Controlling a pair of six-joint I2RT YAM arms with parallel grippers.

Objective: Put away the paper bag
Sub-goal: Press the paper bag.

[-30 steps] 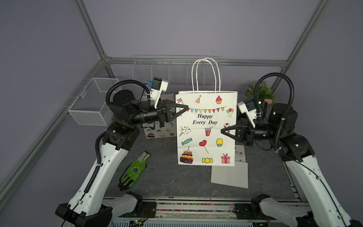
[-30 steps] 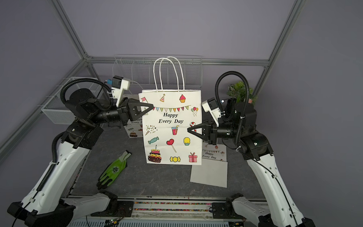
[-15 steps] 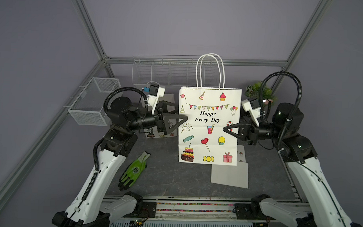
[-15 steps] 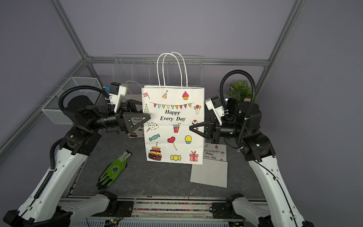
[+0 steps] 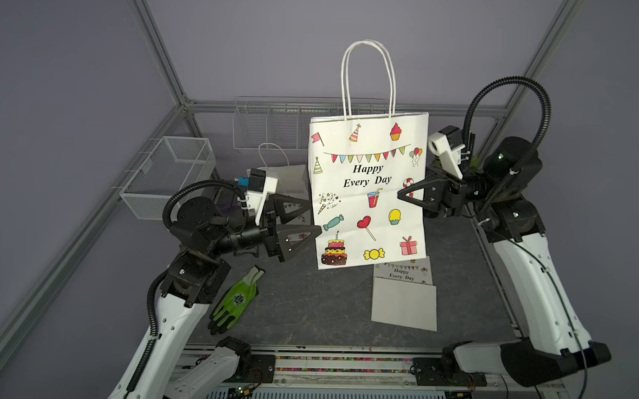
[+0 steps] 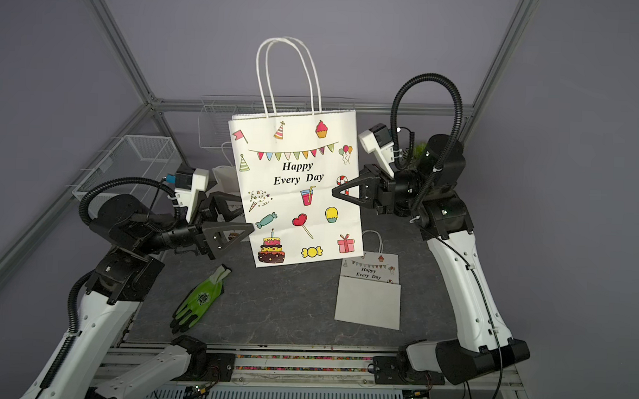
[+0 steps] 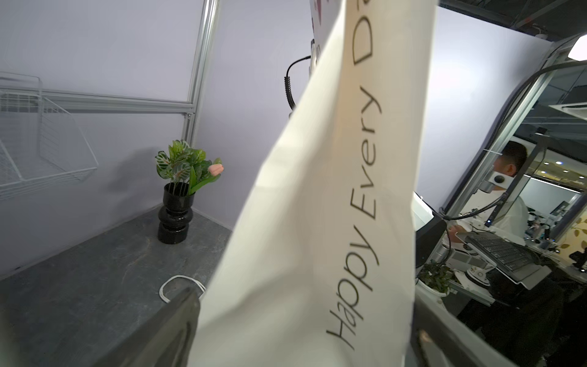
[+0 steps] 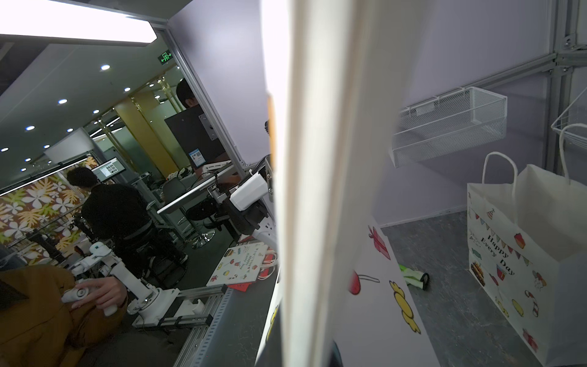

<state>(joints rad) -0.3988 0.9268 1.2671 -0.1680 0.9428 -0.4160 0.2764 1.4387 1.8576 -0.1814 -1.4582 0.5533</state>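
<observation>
White paper bag [image 7: 311, 222] between two wide-apart dark fingers [image 7: 165, 330], black vase [image 7: 175, 211] of leaves on grey table [image 7: 79, 286] beyond

Left arm reaches inward from a bent elbow, the left gripper [image 5: 313, 217] held level, its fingers [image 5: 294, 239] spread wide. Opposite, the right arm rises higher, the right gripper [image 5: 399, 196] pinched shut on the paper bag [image 5: 348, 208] at its side edge.

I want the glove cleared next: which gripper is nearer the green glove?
Left. The left gripper hangs open nearer the green glove; the right gripper is beyond the paper bag, shut on its far edge.
</observation>
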